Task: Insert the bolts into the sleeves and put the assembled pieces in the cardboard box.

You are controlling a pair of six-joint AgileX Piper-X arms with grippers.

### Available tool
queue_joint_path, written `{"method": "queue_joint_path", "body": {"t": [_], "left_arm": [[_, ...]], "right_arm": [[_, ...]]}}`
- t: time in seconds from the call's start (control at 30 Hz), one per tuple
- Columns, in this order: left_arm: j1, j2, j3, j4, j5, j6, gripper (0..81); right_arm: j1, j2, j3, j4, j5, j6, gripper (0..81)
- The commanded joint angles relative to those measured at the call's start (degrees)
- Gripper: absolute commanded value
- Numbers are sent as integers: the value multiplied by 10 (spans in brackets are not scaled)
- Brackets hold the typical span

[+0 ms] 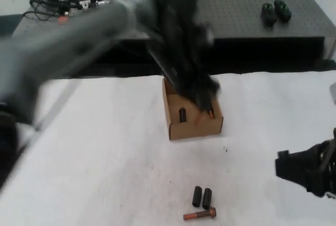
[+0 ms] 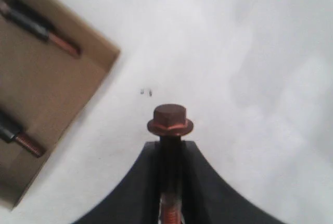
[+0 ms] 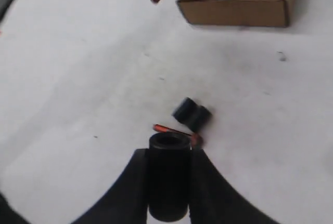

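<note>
now our left hand (image 2: 170,148) is clamped on a bolt (image 2: 170,120), held just beside the cardboard box (image 1: 195,127). its long axis runs across the hand, head poking out on the wrist camera's side. our right hand (image 3: 168,154) grips a sleeve (image 3: 167,177) over the worktop (image 1: 105,147), bore mouth facing the box. the hands are well apart, and the bolt's threaded end seems to stick out free on the far side of the fingers, so we judge it needs no turning first.

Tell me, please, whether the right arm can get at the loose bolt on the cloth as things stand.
Probably not to grasp it: the right gripper is shut on a sleeve. Otherwise the way looks free; the loose bolt lies uncovered on the cloth.
</note>
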Motion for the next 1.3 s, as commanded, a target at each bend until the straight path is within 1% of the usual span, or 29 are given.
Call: {"method": "queue_joint_path", "body": {"t": [0.0,0.07,0.17,0.23,0.33,0.4,0.47,0.57,0.67,0.9,1.2,1.27], "left_arm": [[30,-121,114,-128,92,-74,6],[34,-187,192,-219,123,-116,6],[34,-266,331,-393,132,-204,6],[34,-308,416,-539,144,-298,6],[34,-348,510,-763,153,-445,6],[34,-362,551,-868,153,-507,6],[34,-368,578,-928,158,-545,6],[34,-368,589,-950,176,-561,6],[34,-368,588,-948,212,-563,6],[34,-368,588,-948,258,-560,6],[34,-368,589,-948,264,-550,6],[34,-368,589,-948,252,-543,6]], "right_arm": [[34,-31,55,-124,-139,125,16],[64,-31,74,-197,-146,162,16],[120,-24,89,-310,-146,224,16],[157,-9,90,-374,-143,256,16],[200,25,89,-440,-143,279,16],[223,52,89,-479,-143,287,16],[237,78,85,-503,-143,302,16],[245,103,74,-520,-141,303,16],[245,115,64,-535,-127,298,16],[242,128,36,-535,-113,285,16],[242,126,29,-535,-90,285,16],[242,124,29,-535,-90,285,16]]}}
